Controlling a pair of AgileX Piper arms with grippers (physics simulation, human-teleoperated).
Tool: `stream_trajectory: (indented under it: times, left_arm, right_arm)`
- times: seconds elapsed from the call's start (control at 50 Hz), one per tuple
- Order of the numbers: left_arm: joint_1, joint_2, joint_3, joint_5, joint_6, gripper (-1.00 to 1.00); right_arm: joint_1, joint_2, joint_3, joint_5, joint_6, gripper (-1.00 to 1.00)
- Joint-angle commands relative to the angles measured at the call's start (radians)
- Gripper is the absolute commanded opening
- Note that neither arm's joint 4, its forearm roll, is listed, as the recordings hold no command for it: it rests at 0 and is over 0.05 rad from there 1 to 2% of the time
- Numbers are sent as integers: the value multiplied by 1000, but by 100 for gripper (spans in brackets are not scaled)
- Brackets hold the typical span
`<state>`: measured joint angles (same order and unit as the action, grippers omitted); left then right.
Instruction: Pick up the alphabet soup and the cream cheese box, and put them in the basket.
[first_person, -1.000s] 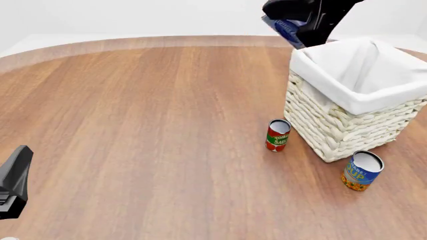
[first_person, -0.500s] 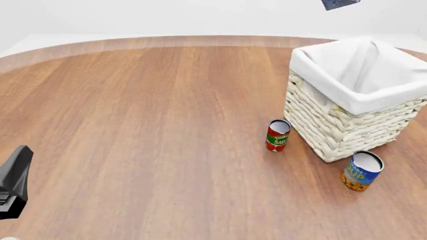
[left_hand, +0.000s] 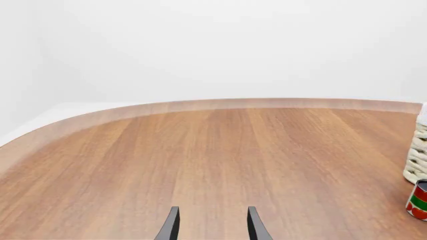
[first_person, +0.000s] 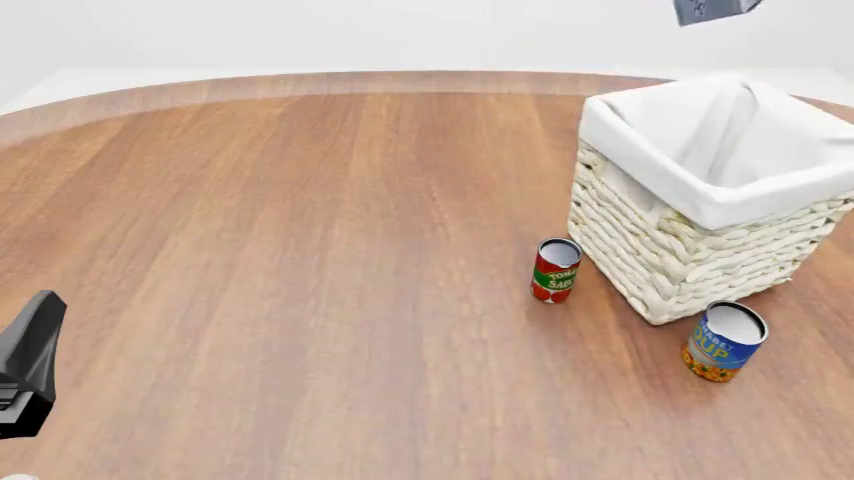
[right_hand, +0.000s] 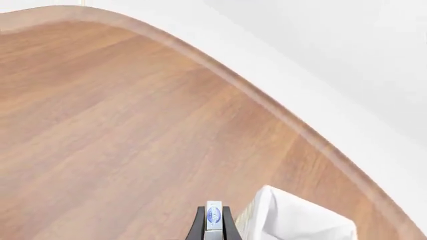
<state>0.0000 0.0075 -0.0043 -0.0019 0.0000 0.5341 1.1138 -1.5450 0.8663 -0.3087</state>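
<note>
The right claw (right_hand: 213, 227) is clamped on the cream cheese box (right_hand: 213, 216), carried high with the basket (first_person: 694, 250) below it and slightly right; the box must travel that way, over the rim. The soup can (first_person: 725, 341) stands on the table (first_person: 294, 250) at the basket's near corner. The left claw (left_hand: 212, 225) hangs parted, far left.
</note>
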Motion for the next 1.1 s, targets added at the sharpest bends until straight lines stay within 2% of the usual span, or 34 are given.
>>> stream_trajectory:
  times: [0.02,0.1,0.58,0.9,1.1]
  left_arm:
    - [0,0,0,0,0,100]
    - [0,0,0,0,0,100]
    - [0,0,0,0,0,100]
    - [0,0,0,0,0,100]
    - [0,0,0,0,0,100]
  right_arm:
    - [-38,-26,41,-28,55,-100]
    - [-50,-28,63,-45,74,-100]
    - [-48,-41,74,-43,72,-100]
    - [-104,-63,38,2,74,-100]
    - [-139,-82,56,7,73,-100]
